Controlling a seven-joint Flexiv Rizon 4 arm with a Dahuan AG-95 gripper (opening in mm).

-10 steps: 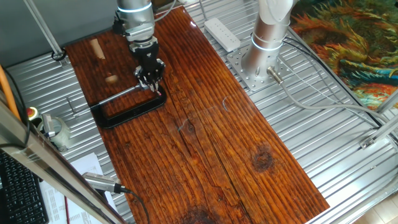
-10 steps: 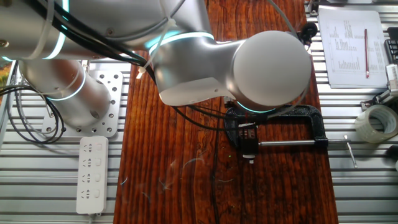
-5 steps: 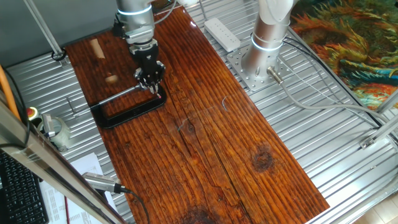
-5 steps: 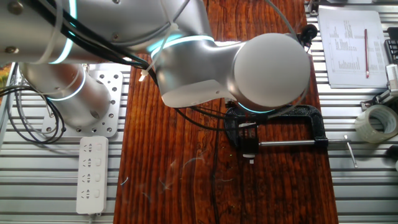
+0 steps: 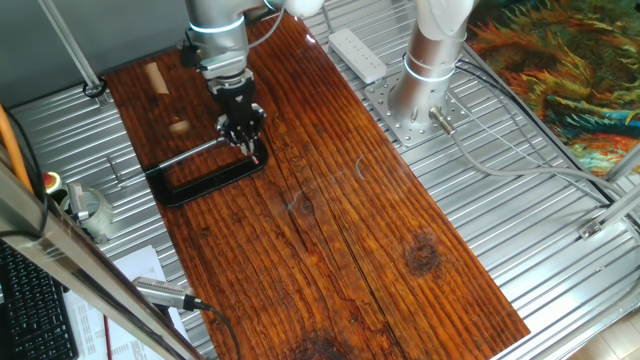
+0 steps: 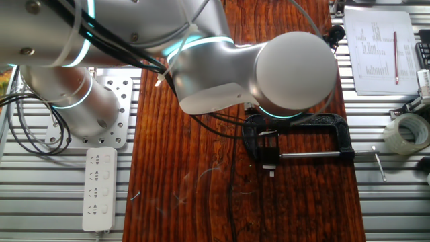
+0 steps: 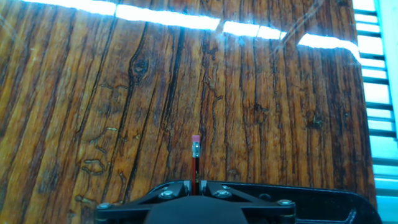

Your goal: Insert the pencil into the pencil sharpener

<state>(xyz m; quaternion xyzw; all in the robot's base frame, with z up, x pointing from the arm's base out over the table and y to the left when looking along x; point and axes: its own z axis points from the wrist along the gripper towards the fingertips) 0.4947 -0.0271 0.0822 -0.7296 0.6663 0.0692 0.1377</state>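
The pincer (image 7: 196, 184) is clenched on the pencil (image 7: 196, 160), whose pink eraser end sticks out over the wooden worktop (image 7: 93, 93), beside the black clamp (image 5: 205, 172). From the other fixed view the arm's bulk hides most of the pincer. I cannot make out a sharpener.

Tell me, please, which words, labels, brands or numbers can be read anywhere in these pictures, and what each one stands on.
None can be read.
Printed sheet at the table's edge: charts and lines of text, too small to read.
Papers beside the keyboard: print blurred.
Power strip: no readable marking.
Pencil in the tool, clamp and robot arm: no lettering visible.
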